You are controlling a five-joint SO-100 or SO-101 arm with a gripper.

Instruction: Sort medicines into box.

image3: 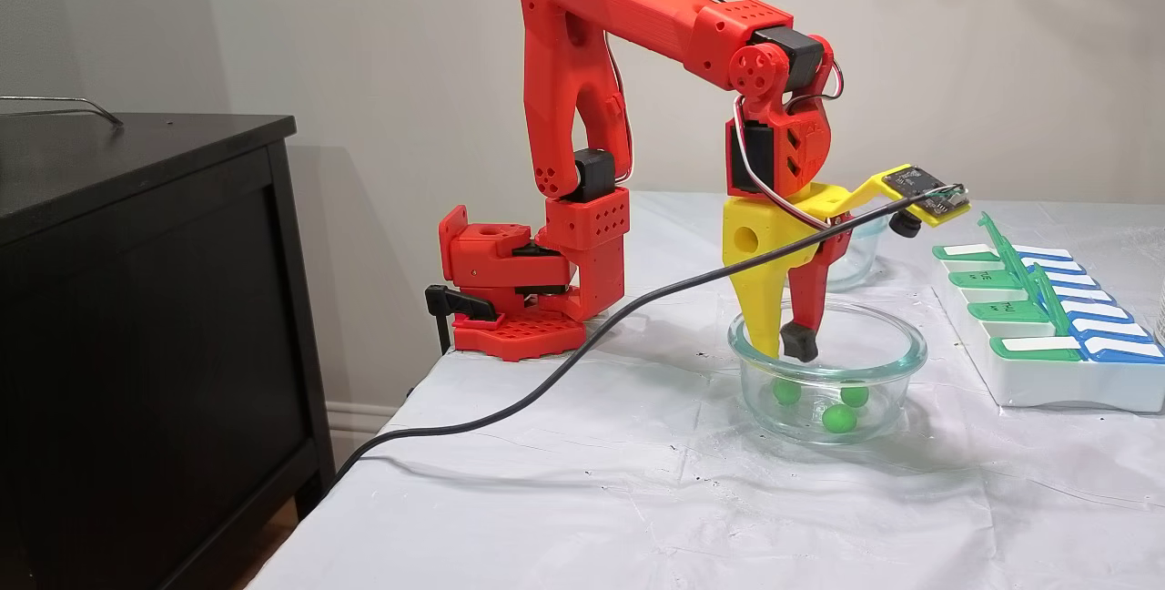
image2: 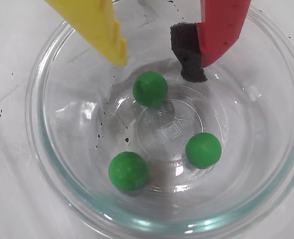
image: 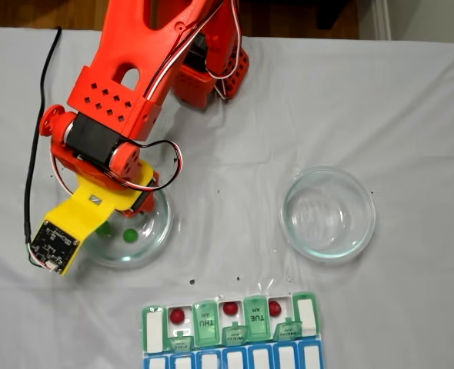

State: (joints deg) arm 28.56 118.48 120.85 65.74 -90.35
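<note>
While poised over the glass dish (image2: 47, 164), hangs apart at the tips: gripper (image2: 162, 62), released, grasping nothing, yellow finger (image2: 94, 27) to the left in the wrist view and red finger (image2: 221, 27) with its black foam pad (image2: 187, 52) to the right. Dips both tips just inside the rim in a fixed view (image3: 790, 349). Holds 3 green balls on the dish floor: 1 (image2: 150, 88) just below the gap between the fingertips, touching neither; 1 (image2: 128, 171) nearer the lower left wall; 1 (image2: 203, 150) at lower right. Well apart from each other, all 3. Shows only 2 of them clearly in a fixed view from above, 1 at (image: 130, 234), beside the yellow camera mount (image: 69, 227).

Further right on the white tablecloth (image: 235, 223), a second glass dish (image: 288, 223). At the near edge in that same view, the pill organizer (image: 154, 330), green row above a blue row (image: 235, 360). Lids of several green compartments flipped open, lettering THU (image: 205, 323) and TUE (image: 255, 315) legible. Sits 1 dark red ball in each of 3 open compartments: (image: 178, 314), (image: 229, 308), (image: 275, 308).

Seen from the side, red arm (image3: 628, 16) arching up from its base (image3: 510, 299) at the table's left edge, black cable (image3: 546, 371) trailing across the cloth, black cabinet (image3: 136, 299) at far left.
</note>
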